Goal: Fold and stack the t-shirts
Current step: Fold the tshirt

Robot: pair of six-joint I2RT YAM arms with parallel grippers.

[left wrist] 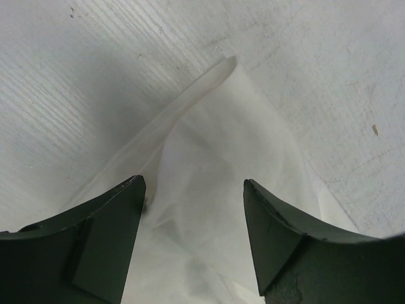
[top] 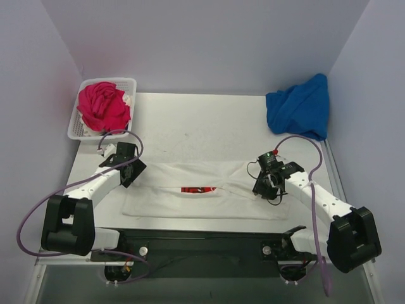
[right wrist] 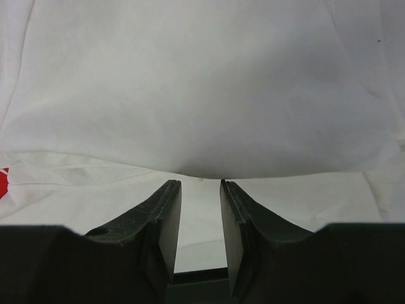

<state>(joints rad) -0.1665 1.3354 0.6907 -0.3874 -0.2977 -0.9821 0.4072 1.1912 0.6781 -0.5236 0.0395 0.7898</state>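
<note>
A crumpled magenta-pink cloth t-shirt (top: 102,106) fills a white plastic lattice basket (top: 130,81) beyond the left gripper (left wrist: 193,187), whose jaws stand wide over the left corner of a large white cloth t-shirt (top: 202,201), spread flat between both grippers. The right gripper (right wrist: 200,183), narrowly parted, grips nothing above that shirt's right side; a bright blue crumpled t-shirt (top: 299,109) lies beyond it

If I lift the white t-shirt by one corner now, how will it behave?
Probably floppy: the white t-shirt lies flat in soft folds, so a lifted corner would likely drape and undo the fold. It looks thin and light, and may slide or bunch across the smooth table if pushed.
</note>
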